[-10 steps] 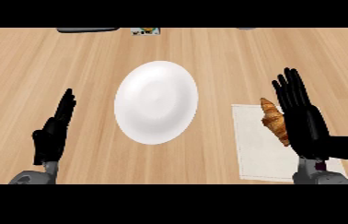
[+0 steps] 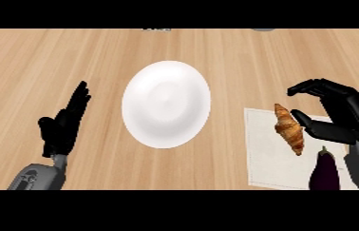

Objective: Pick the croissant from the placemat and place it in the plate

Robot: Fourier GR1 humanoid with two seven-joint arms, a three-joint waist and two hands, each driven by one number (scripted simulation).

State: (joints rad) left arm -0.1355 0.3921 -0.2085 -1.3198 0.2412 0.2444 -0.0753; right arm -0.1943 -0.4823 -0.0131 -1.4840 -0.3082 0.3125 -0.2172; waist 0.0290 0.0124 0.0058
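The placemat [image 2: 231, 59] carried your soft, flaky croissant [image 2: 289, 129]; your right hand [image 2: 329, 113], at three o'clock, half-curled, held nothing—take its thick middle.

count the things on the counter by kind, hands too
plate: 1
placemat: 1
croissant: 1
eggplant: 1
hands: 2, left hand and right hand
total: 6
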